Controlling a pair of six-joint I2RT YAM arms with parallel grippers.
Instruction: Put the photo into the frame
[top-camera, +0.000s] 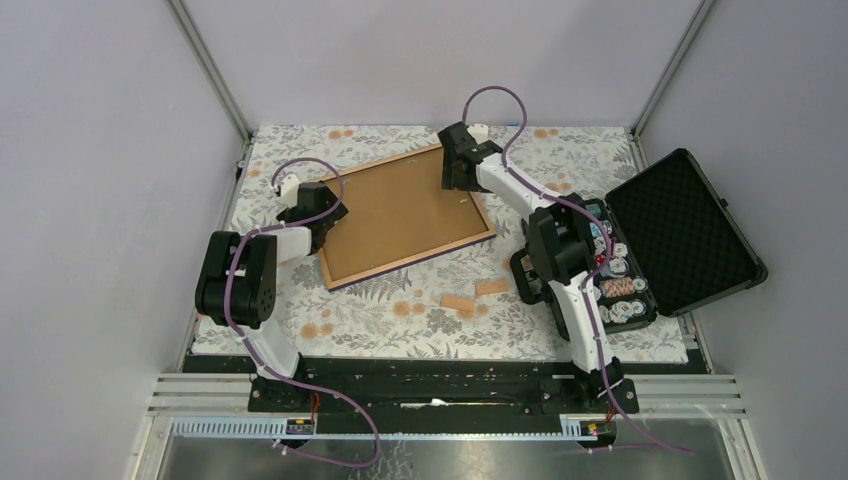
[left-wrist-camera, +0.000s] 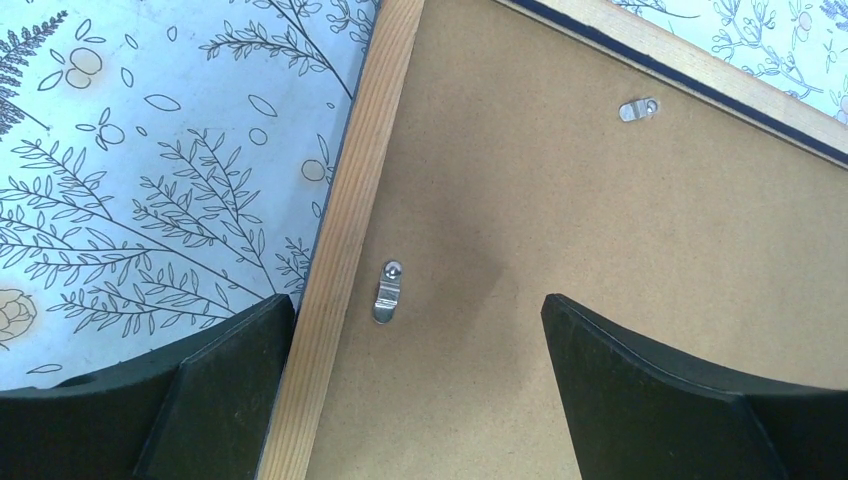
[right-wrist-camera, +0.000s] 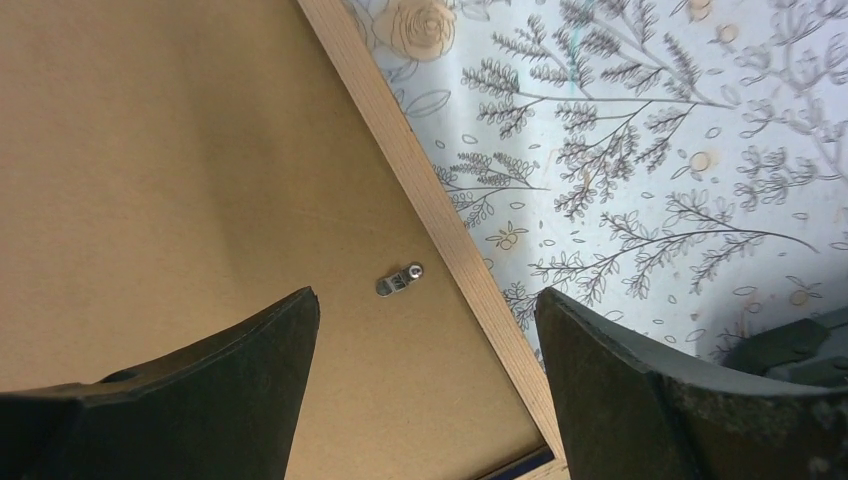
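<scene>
The frame (top-camera: 352, 277) lies wood face up, tilted, mid-table, with a plain brown backing board (top-camera: 400, 212) inside its rim. The photo is hidden. My left gripper (top-camera: 318, 212) is open over the frame's left edge; in its wrist view its fingers (left-wrist-camera: 225, 390) straddle the wood rim (left-wrist-camera: 345, 220), with a small metal clip (left-wrist-camera: 388, 291) on the board between them. My right gripper (top-camera: 458, 172) is open over the frame's far right corner; in its wrist view the rim (right-wrist-camera: 430, 200) and another clip (right-wrist-camera: 400, 281) lie between its fingers (right-wrist-camera: 250, 370). Neither holds anything.
A floral cloth (top-camera: 400, 310) covers the table. An open black case (top-camera: 672, 232) with small round items stands at the right, close to the right arm. Two small tan pieces (top-camera: 475, 294) lie on the cloth in front of the frame.
</scene>
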